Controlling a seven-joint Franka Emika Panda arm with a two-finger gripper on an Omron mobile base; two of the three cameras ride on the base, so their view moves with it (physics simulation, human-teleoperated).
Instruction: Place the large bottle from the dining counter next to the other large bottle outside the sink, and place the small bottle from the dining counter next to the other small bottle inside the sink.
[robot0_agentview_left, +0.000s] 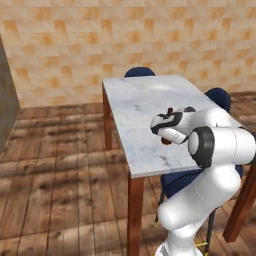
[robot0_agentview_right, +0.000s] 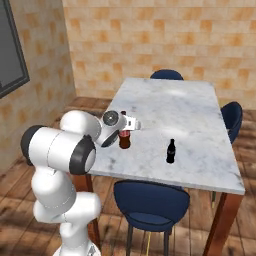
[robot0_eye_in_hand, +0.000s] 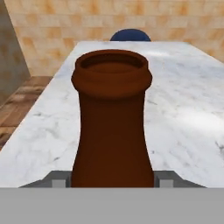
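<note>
**Desk:** What does the left base view give us?

**Photographer:** The white arm (robot0_agentview_left: 210, 165) reaches over the near edge of the dining counter (robot0_agentview_left: 145, 100). The hand (robot0_agentview_left: 167, 131) hides most of the large bottle; a sliver of red shows just under it. Two blue chairs (robot0_agentview_left: 139, 71) stand at the far end and right side.

**Desk:** And the right base view?

**Photographer:** The large bottle (robot0_agentview_right: 124, 136) stands upright near the counter's near-left corner, the gripper (robot0_agentview_right: 126, 128) at its upper part with the red label. The small bottle (robot0_agentview_right: 170, 151) stands upright, apart from it, toward the middle of the near edge. A blue chair (robot0_agentview_right: 151, 199) sits tucked under that edge.

**Desk:** The hand view?

**Photographer:** The brown bottle body (robot0_eye_in_hand: 112, 122) rises between the two fingertips (robot0_eye_in_hand: 59, 180), one pressed at each side. The jaws are clamped on the large bottle, with the marble top stretching away behind it.
</note>
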